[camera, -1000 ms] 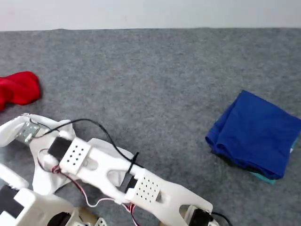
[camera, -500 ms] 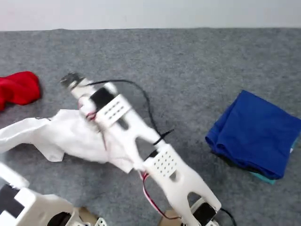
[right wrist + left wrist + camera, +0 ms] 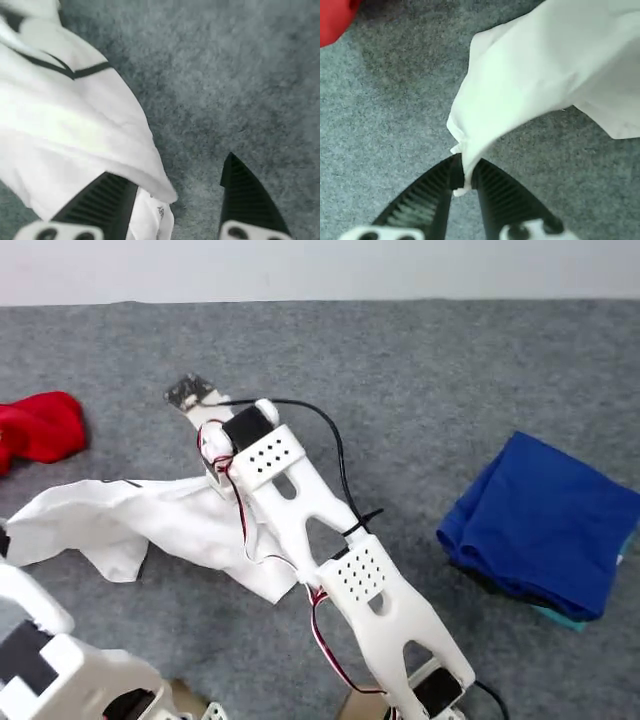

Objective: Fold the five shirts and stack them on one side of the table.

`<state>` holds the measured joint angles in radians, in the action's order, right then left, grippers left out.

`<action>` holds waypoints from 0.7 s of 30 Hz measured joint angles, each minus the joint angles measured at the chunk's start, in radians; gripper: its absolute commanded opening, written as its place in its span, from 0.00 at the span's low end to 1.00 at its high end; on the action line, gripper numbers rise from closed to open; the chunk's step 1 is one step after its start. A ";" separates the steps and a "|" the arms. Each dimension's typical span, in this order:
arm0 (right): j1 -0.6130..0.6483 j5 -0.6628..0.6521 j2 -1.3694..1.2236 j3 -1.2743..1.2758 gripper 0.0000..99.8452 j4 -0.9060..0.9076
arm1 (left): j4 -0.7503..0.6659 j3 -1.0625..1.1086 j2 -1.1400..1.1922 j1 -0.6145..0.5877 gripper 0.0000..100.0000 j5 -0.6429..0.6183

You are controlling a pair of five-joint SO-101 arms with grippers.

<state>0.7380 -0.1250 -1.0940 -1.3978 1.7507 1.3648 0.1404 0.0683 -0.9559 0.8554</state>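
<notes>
Swinging farther from the front edge, the right gripper [image 3: 175, 170] hung spread over the white shirt [image 3: 170, 525], now stretched along the counter's [image 3: 400, 390] left half. The left gripper [image 3: 462, 167] pinched its corner. Folded blue shirts [image 3: 550, 525] lay by the right edge.
</notes>
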 measured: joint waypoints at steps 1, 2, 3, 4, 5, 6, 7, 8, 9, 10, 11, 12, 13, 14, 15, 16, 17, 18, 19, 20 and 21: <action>0.000 0.000 0.018 0.000 0.23 0.000 | 0.000 0.000 0.000 0.000 0.01 0.000; 0.009 0.000 0.031 0.000 0.23 0.000 | 0.000 0.000 0.000 0.000 0.01 0.000; 0.020 0.000 0.037 0.000 0.23 0.000 | 0.000 0.000 0.000 0.000 0.01 -0.002; 0.037 0.000 0.038 0.000 0.23 0.000 | 0.000 0.000 0.000 0.000 0.01 -0.002; 0.055 0.000 0.038 0.000 0.23 0.000 | 0.000 0.000 0.000 0.000 0.01 -0.002; 0.069 0.000 0.038 0.000 0.23 0.000 | 0.000 0.000 0.000 0.000 0.01 -0.002; 0.080 0.000 0.038 0.000 0.23 0.000 | 0.000 0.000 0.000 0.000 0.01 -0.002; 0.087 0.000 0.038 0.000 0.23 0.000 | 0.000 0.000 0.000 0.000 0.01 -0.002; 0.092 -0.003 0.038 0.000 0.23 0.000 | 0.000 0.000 0.000 0.000 0.01 -0.002; 0.097 -0.005 0.037 0.000 0.23 0.000 | 0.000 0.000 0.000 0.000 0.01 -0.002; 0.097 -0.005 0.025 -0.002 0.23 0.000 | 0.000 0.000 0.000 0.000 0.01 -0.002; 0.097 -0.005 0.014 -0.002 0.23 0.000 | 0.000 0.000 0.000 0.000 0.01 -0.002; 0.097 -0.005 -0.002 -0.002 0.23 0.000 | 0.000 0.000 0.000 0.000 0.01 -0.002; 0.097 -0.005 -0.015 -0.002 0.23 0.000 | 0.000 0.000 0.000 0.000 0.01 -0.002; 0.092 -0.005 -0.029 -0.002 0.23 -0.003 | 0.000 0.000 0.000 0.000 0.01 -0.002; 0.087 -0.005 -0.040 -0.002 0.23 -0.006 | 0.000 0.000 0.000 0.000 0.01 -0.002; 0.077 -0.008 -0.051 -0.002 0.22 -0.009 | 0.000 0.000 0.000 0.000 0.01 -0.002; 0.064 -0.008 -0.061 -0.002 0.20 -0.017 | 0.000 0.000 0.000 0.000 0.01 -0.002; 0.049 -0.008 -0.071 -0.002 0.17 -0.025 | 0.000 0.000 0.000 0.000 0.01 -0.002; 0.034 -0.008 -0.075 -0.002 0.14 -0.028 | 0.000 0.000 0.000 0.000 0.01 -0.002; 0.020 -0.008 -0.077 -0.002 0.10 -0.031 | 0.000 0.000 0.000 0.000 0.01 -0.002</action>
<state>0.7580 -0.1327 -1.1707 -1.3993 1.7200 1.3648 0.1404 0.0683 -0.9559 0.8539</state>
